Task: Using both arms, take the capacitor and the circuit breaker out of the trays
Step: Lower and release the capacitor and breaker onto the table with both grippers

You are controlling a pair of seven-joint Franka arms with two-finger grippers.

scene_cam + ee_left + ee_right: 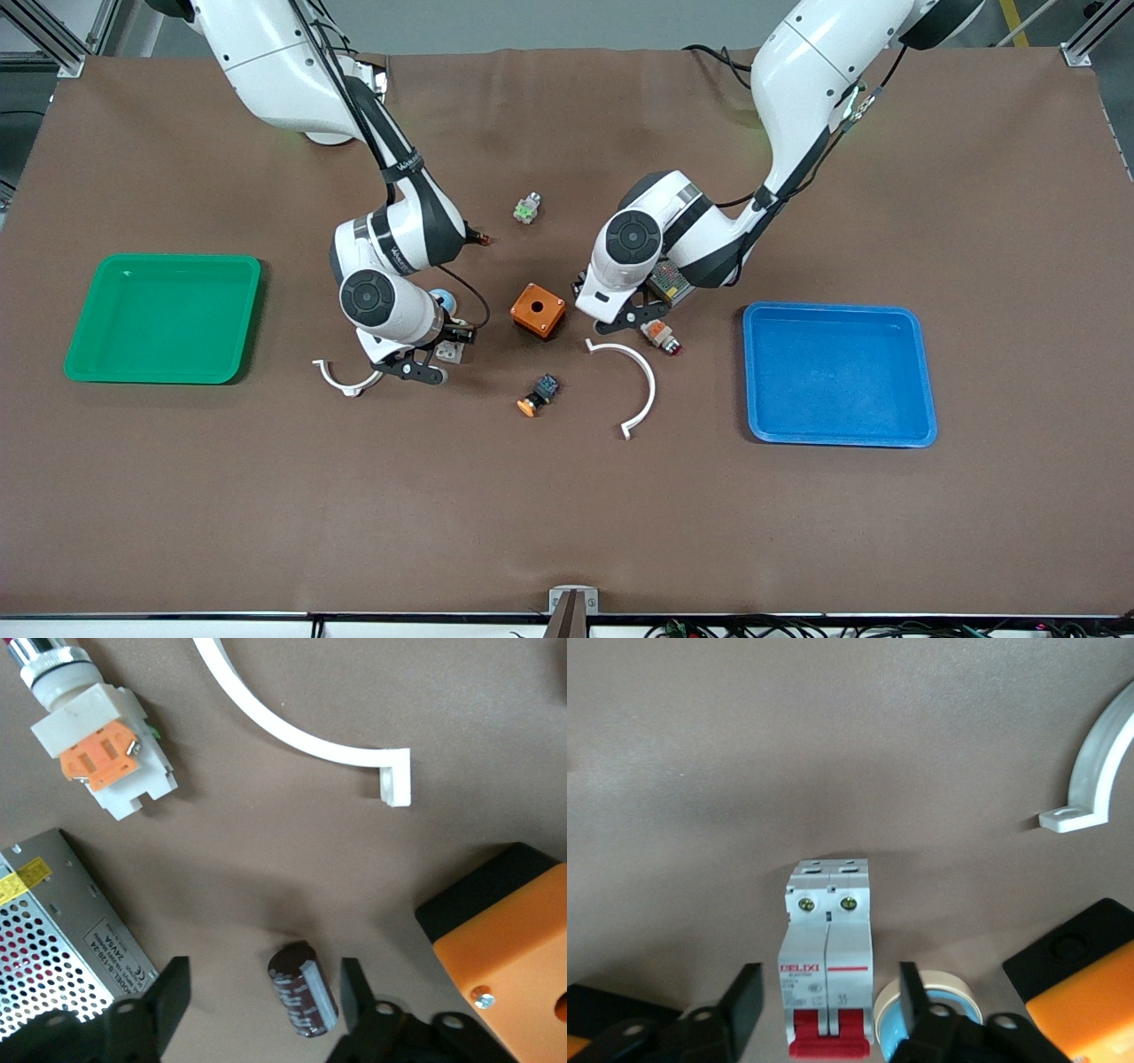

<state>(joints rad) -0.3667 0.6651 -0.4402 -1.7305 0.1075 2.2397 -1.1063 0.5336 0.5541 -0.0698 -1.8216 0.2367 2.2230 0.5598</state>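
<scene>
The capacitor (304, 989), a stubby dark cylinder with a pale stripe, lies on the brown mat. It sits between the spread fingers of my open left gripper (263, 997), closer to one finger (354, 988). In the front view the left gripper (631, 317) hangs low beside the orange box and hides the capacitor. The breaker (828, 948), light grey with red switches, lies between the spread fingers of my open right gripper (828, 1001). In the front view the breaker (452, 352) peeks out beside the right gripper (416, 366).
An orange box (538, 309) sits between the grippers. A perforated metal unit (671, 282), a white-and-orange button (661, 335) and a white curved clip (631, 381) lie near the left gripper. A blue tape roll (939, 1001) and another clip (341, 379) lie by the breaker. Green tray (164, 317), blue tray (837, 372).
</scene>
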